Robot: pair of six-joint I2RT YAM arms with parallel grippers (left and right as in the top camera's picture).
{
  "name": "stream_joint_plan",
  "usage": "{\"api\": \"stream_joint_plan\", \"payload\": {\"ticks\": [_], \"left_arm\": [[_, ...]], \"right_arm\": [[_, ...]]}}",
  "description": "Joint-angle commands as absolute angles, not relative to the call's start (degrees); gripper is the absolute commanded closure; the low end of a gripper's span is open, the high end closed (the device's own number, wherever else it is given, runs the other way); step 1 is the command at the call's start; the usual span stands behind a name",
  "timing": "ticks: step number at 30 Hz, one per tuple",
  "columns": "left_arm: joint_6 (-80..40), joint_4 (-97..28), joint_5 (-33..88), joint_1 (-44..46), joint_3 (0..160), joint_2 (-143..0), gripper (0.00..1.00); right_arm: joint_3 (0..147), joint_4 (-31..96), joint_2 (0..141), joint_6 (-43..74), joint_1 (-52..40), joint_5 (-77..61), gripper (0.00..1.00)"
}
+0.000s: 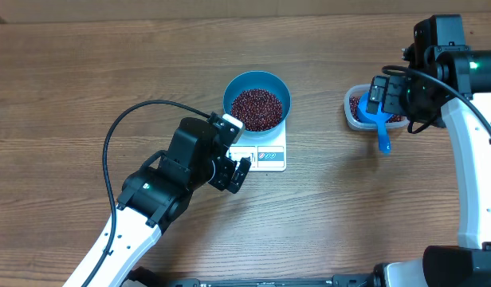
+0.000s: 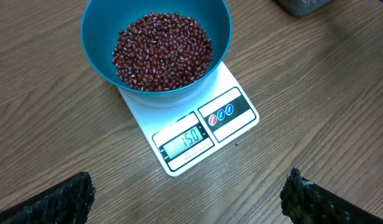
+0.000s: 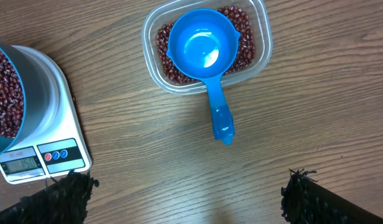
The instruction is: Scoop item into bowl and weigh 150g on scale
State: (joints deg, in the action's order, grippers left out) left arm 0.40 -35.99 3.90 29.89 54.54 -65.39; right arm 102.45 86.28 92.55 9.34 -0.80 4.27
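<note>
- Overhead view: the table (image 1: 62, 72) is filling the frame. Bare wood is lying open at far left, along the near side, and between the scale (image 1: 265, 155) and the tub (image 1: 349, 108).
- Arm, left side: the left gripper (image 2: 188, 179) is hovering at the near-left corner of the scale with its jaws spread wide and gripping nothing. The left wrist view is showing both fingertips clear of the scale.
- Arm, right side: the right gripper (image 3: 185, 182) is hanging over the tub with its jaws spread wide and empty. The scoop (image 3: 201, 50) is lying free below it.
- Vessel: the bowl (image 2: 98, 37) is sitting on the far part of the scale, overhanging its far edge and leaving the display strip uncovered.
- The tub is standing well apart, right of the scale, and is holding a shallow layer of beans (image 2: 161, 50).
- The scoop is resting empty in the tub, cup up, with its handle poking over the near rim.
- Most beans are lying heaped in the bowl. None are showing spilled on the wood.
- Readout: the display (image 2: 186, 138) is showing 150.
- Judgement: scooping and weighing are looking complete, with the target met. Only backing both arms away is appearing left.
- Clearance: the left gripper is working closest to obstacles, with the scale corner and bowl rim just beside it. Open room is lying near and left.
- The right gripper is having free space near and right. The scoop handle is the edge to avoid.
</note>
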Motion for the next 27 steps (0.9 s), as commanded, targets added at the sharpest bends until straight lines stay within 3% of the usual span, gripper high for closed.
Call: {"api": "stream_joint_plan", "payload": {"ticks": [1,27], "left_arm": [[1.3,-35.8,4.1,29.5,55.7,-65.6,0.01],[1.1,-48.8,4.5,29.6,55.7,-65.7,0.0]], "right_arm": [[103.5,86.0,92.4,8.5,-0.6,3.7,0.0],[103.5,86.0,92.4,8.5,-0.6,3.7,0.0]]}}
